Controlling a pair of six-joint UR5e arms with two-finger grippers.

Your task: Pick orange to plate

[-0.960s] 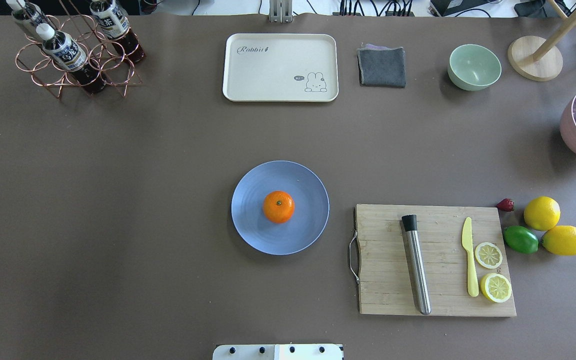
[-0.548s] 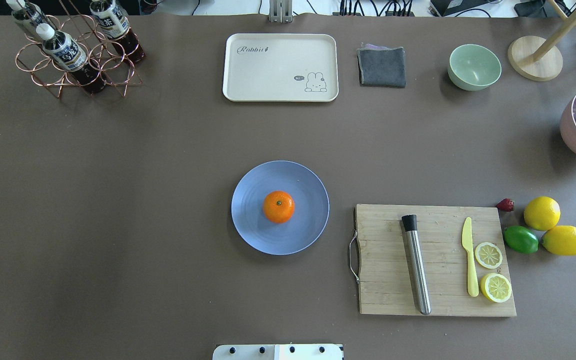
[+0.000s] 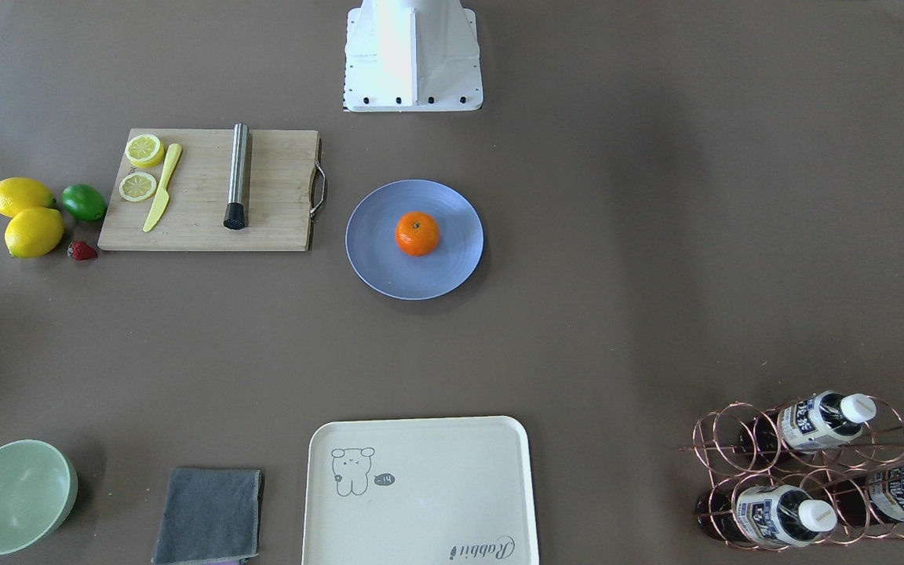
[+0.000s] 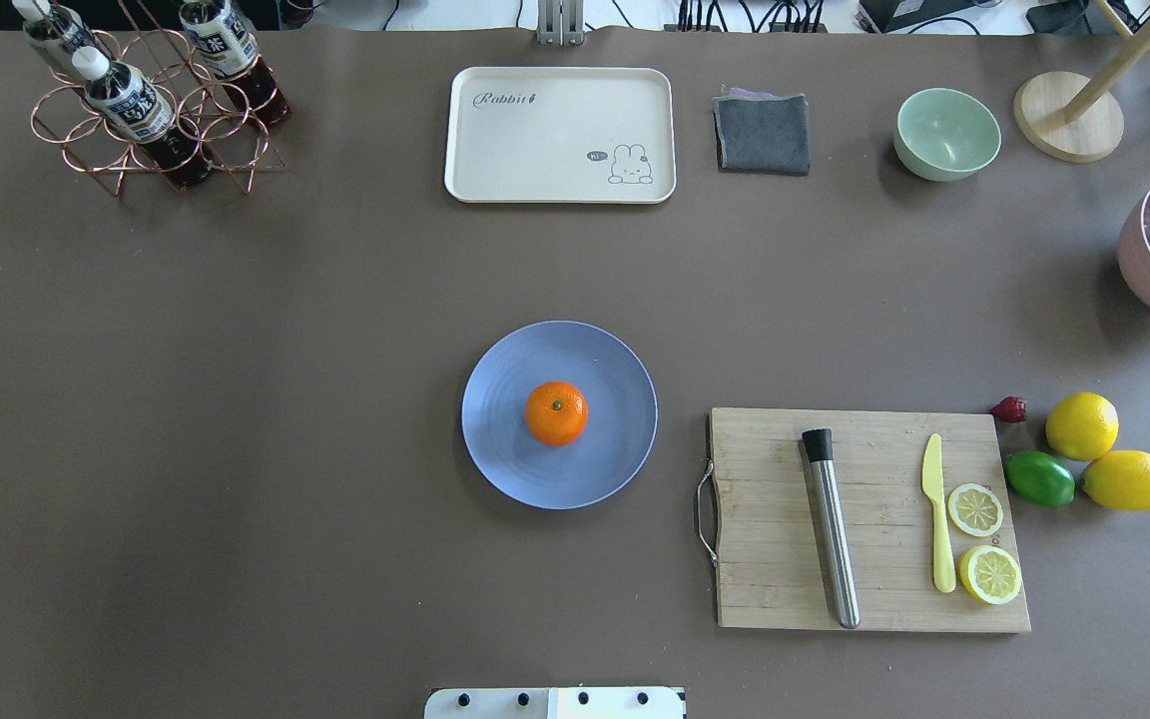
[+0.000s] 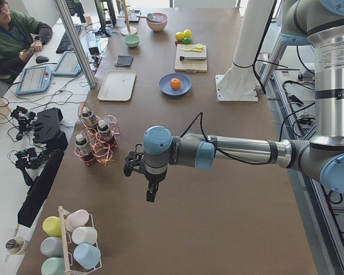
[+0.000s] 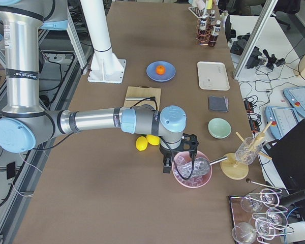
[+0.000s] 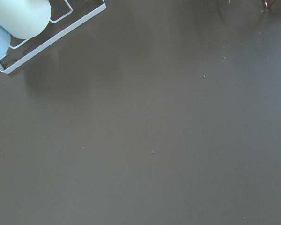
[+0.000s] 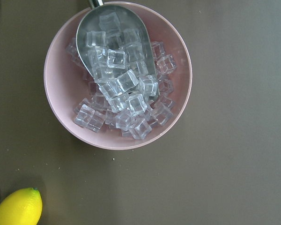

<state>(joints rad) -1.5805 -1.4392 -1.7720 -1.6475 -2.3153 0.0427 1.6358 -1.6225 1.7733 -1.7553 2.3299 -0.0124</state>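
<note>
The orange (image 4: 556,412) sits upright in the middle of the blue-grey plate (image 4: 615,369), stem dimple up; it shows again as the orange (image 3: 417,233) on the plate (image 3: 377,259) in the front-facing view. No gripper is near it. My left gripper (image 5: 151,192) hangs over bare table far off at the left end, near the bottle rack. My right gripper (image 6: 167,164) hangs at the right end beside the pink ice bowl. Both show only in the side views, so I cannot tell whether they are open or shut.
Right of the plate lies a cutting board (image 4: 869,519) with a steel muddler, a yellow knife and lemon slices. Lemons (image 4: 1082,425), a lime (image 4: 1040,478) and a strawberry lie beside it. A cream tray (image 4: 560,135), grey cloth (image 4: 763,133), green bowl (image 4: 946,133), bottle rack (image 4: 151,100) and ice bowl (image 8: 117,75) stand further off.
</note>
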